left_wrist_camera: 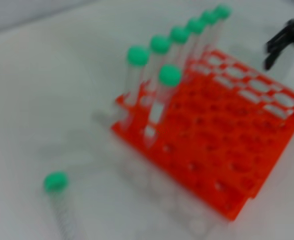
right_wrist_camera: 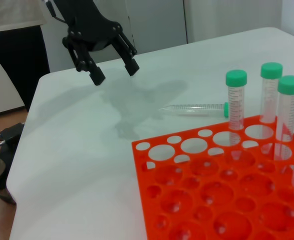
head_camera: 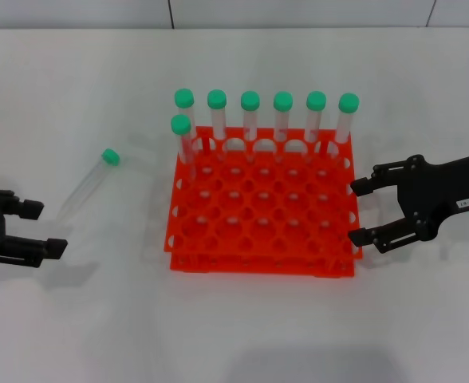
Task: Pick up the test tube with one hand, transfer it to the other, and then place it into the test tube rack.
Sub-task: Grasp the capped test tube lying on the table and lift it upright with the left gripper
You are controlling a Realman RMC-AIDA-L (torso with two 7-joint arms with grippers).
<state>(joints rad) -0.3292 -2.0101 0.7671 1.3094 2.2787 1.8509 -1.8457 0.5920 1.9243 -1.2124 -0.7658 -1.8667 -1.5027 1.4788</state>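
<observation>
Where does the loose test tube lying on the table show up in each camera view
Head view: the loose test tube lies flat on the table, between the left tool and the test tube rack.
Left wrist view: low corner of the picture, green cap up.
Right wrist view: lying beyond the rack.
Shared landmark: the orange-red rack.

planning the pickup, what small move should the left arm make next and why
Probably advance the left end effector toward the test tube: the tube lies loose on the table left of the test tube rack, and the open end effector sits just short of it. The right end effector waits open beside the rack.
</observation>
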